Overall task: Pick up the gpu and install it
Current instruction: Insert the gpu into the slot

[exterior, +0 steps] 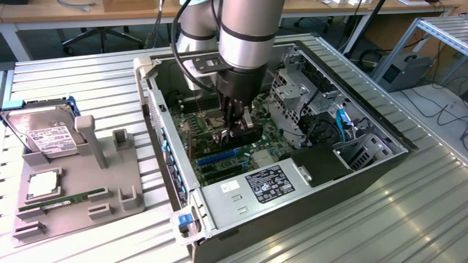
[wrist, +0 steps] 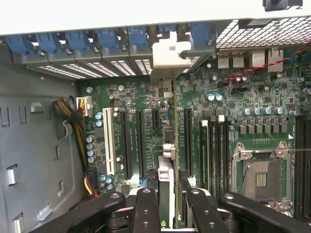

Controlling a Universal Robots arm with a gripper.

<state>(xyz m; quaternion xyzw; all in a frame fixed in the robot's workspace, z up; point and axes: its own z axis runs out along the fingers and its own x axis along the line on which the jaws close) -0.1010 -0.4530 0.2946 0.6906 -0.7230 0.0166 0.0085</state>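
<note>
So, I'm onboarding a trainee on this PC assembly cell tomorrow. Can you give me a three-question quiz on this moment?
1. True or false: the gripper is inside the open computer case, holding the gpu edge-on above the motherboard.
2. Where does the hard drive sit? A) in the case B) on the grey fixture at the exterior view's left C) in the gripper
3. Fill in: the narrow green RAM stick lies on the ____.

Key: 1 true; 2 B; 3 grey fixture
</note>
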